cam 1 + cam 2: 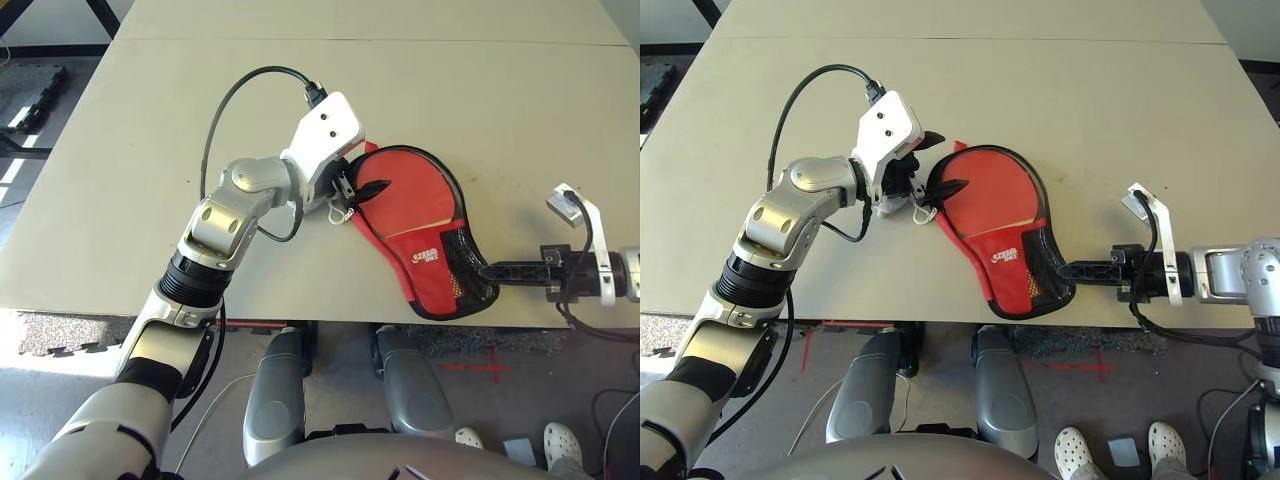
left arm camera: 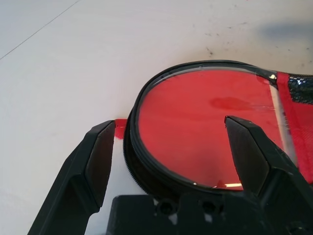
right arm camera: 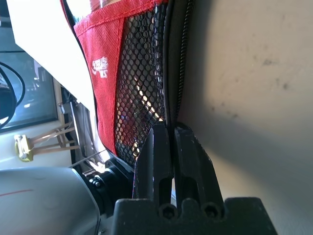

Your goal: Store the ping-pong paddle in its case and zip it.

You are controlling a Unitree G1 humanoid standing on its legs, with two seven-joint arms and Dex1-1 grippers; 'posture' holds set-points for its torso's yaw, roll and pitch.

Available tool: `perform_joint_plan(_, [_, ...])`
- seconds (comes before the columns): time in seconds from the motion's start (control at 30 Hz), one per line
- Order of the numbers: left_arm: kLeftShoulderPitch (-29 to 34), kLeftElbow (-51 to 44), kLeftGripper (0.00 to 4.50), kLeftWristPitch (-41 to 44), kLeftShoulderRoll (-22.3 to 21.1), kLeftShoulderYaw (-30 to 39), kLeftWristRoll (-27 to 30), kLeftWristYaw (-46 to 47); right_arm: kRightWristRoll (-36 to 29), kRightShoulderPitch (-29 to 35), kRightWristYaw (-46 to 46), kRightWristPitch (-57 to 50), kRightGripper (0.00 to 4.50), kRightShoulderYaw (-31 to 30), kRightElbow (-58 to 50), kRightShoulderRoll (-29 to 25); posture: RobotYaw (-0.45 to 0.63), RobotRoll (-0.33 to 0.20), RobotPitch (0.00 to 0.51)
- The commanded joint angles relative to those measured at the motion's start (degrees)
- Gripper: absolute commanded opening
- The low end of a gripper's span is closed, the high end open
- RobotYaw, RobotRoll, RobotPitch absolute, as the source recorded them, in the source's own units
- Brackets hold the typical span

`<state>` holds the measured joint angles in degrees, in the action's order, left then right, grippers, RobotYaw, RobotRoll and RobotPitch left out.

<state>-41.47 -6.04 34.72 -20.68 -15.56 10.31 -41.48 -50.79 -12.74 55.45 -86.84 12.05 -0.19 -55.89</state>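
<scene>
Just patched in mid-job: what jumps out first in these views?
The red case lies near the table's front edge, mesh pocket toward the robot. The left gripper stands open at its round end, one finger on each side of the rim. The right gripper is shut at the black zip edging of the handle end, by the mesh pocket.

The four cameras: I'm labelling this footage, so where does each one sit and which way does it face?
Left eye: on the head, looking down at the table and red case, over both silver forearms.
Right eye: beside it, same scene; right gripper at the case's mesh end.
Left wrist: along the open left gripper, which straddles the case's round end.
Right wrist: along the shut right gripper at the zip edge.
All four share the case.
</scene>
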Motion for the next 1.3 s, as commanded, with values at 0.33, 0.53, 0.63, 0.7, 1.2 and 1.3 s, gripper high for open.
perform_joint_plan(0.33, [0.8, -0.7, 4.5, 0.4, -0.3, 0.0, -0.1, 0.0, -1.2, 3.9, 0.3, 0.2, 0.26, 1.9, -2.0, -2.0, -0.04, 0.0, 0.281])
perform_joint_plan(0.53, [0.4, -0.6, 4.5, 0.4, -0.7, 0.2, 0.0, -0.3, -0.4, 0.5, 5.7, 5.8, 2.22, 2.6, 2.0, -7.3, -0.04, 0.0, 0.276])
perform_joint_plan(0.63, [-0.2, -0.6, 4.5, 0.6, -1.1, 0.9, 0.4, -0.5, 3.1, -2.1, 11.5, 14.1, 3.32, 0.2, 5.6, -11.9, -0.04, 0.0, 0.273])
perform_joint_plan(0.7, [-0.6, -0.9, 4.5, 1.0, -1.3, 1.4, 0.8, -0.6, 7.0, -3.5, 13.9, 21.0, 4.05, -2.3, 7.9, -13.0, -0.04, 0.0, 0.269])
perform_joint_plan(1.2, [-1.5, -3.7, 4.5, 4.1, -12.3, 7.6, 1.6, -3.9, 34.3, -33.9, 25.3, 66.3, 4.48, -20.9, 35.7, 7.0, 0.02, 0.0, 0.248])
perform_joint_plan(1.3, [-0.8, -4.0, 4.5, 4.5, -13.8, 8.7, 1.8, -3.8, 36.9, -36.8, 26.9, 72.0, 4.48, -21.6, 40.3, 10.2, 0.04, 0.0, 0.246])
